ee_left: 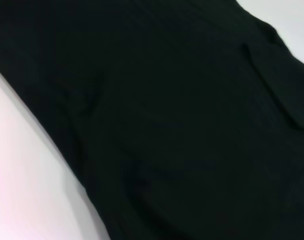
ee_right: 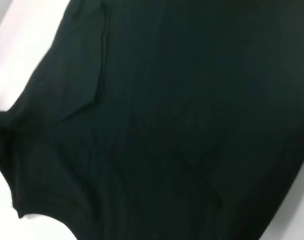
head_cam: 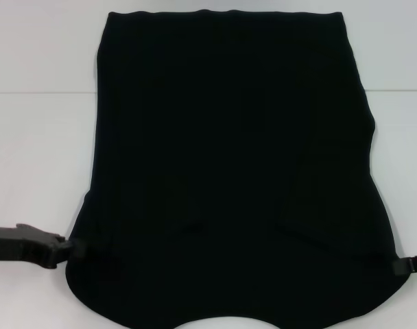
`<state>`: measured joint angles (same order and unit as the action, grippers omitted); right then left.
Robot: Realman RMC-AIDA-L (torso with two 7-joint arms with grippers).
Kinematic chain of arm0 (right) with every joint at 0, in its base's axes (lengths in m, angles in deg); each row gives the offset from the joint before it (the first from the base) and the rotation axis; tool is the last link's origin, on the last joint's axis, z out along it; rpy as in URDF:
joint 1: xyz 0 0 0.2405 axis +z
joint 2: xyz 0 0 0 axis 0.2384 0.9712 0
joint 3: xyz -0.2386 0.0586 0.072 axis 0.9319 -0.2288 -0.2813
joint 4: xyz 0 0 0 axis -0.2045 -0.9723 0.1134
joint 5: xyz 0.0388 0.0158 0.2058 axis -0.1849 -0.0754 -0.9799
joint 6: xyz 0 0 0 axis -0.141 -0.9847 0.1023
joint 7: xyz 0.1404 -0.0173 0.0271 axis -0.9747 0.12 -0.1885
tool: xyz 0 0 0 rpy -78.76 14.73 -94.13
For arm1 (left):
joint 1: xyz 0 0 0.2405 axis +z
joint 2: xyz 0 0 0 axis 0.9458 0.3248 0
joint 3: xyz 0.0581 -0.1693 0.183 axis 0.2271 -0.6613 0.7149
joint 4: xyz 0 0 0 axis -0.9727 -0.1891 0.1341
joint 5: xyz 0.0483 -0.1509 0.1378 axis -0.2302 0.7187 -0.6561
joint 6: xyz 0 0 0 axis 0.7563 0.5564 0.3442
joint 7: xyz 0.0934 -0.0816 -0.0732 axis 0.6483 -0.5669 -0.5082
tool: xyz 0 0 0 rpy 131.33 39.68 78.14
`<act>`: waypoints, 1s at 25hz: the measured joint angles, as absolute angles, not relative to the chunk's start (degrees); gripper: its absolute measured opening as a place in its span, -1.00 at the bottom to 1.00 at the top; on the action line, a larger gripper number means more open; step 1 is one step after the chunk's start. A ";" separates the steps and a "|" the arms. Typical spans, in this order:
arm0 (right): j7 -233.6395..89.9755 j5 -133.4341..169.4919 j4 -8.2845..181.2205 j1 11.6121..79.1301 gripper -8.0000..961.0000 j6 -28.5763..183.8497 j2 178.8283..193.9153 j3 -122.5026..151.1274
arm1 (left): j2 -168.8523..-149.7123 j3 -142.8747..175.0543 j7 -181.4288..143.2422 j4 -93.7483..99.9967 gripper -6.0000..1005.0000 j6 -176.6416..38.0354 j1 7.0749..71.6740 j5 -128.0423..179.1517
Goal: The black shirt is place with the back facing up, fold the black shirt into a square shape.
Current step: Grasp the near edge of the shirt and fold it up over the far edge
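Observation:
The black shirt (head_cam: 229,171) lies flat on the white table (head_cam: 37,157), its hem at the far side and its curved neck edge at the near side. Its sides look folded inward, leaving a long panel. My left gripper (head_cam: 66,250) is a little above the table, at the shirt's near left edge. My right gripper (head_cam: 400,265) is at the shirt's near right edge. The left wrist view is filled with the shirt's fabric (ee_left: 182,125) and shows a fold flap. The right wrist view also shows the shirt's fabric (ee_right: 182,125), with a seam fold and a corner.
The bare white table shows to the left of the shirt (head_cam: 30,205) and to its right (head_cam: 407,137). A faint seam line in the surface (head_cam: 37,92) crosses behind the shirt. No other objects are in view.

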<state>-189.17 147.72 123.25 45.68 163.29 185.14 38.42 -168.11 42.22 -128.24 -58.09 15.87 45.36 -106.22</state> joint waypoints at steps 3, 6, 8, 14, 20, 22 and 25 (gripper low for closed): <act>-186.88 147.72 123.39 43.74 -0.83 164.19 185.18 34.88 | -168.00 41.89 -130.68 -58.33 -0.96 18.37 45.33 -105.73; -184.46 147.72 123.86 41.62 -0.83 165.56 185.15 30.79 | -167.89 41.33 -132.01 -58.46 -0.96 21.39 45.63 -104.46; -183.24 147.72 124.06 40.28 -0.83 166.40 184.88 28.61 | -167.83 40.08 -132.29 -58.34 -0.96 23.51 45.84 -103.51; -179.74 147.73 126.25 36.55 -0.83 169.18 184.07 22.75 | -167.66 36.13 -132.00 -56.71 -0.96 28.94 46.23 -102.94; -178.25 147.74 127.59 33.64 -0.83 170.96 183.39 20.11 | -167.58 35.99 -130.99 -55.48 -0.96 32.08 47.76 -102.82; -177.59 147.73 127.60 32.94 -0.83 171.73 183.25 19.05 | -167.64 35.83 -130.15 -54.98 -0.96 33.81 48.99 -102.17; -177.01 147.77 127.61 32.20 -0.83 172.36 183.21 18.38 | -167.68 35.27 -129.63 -54.64 -0.96 35.31 49.81 -101.73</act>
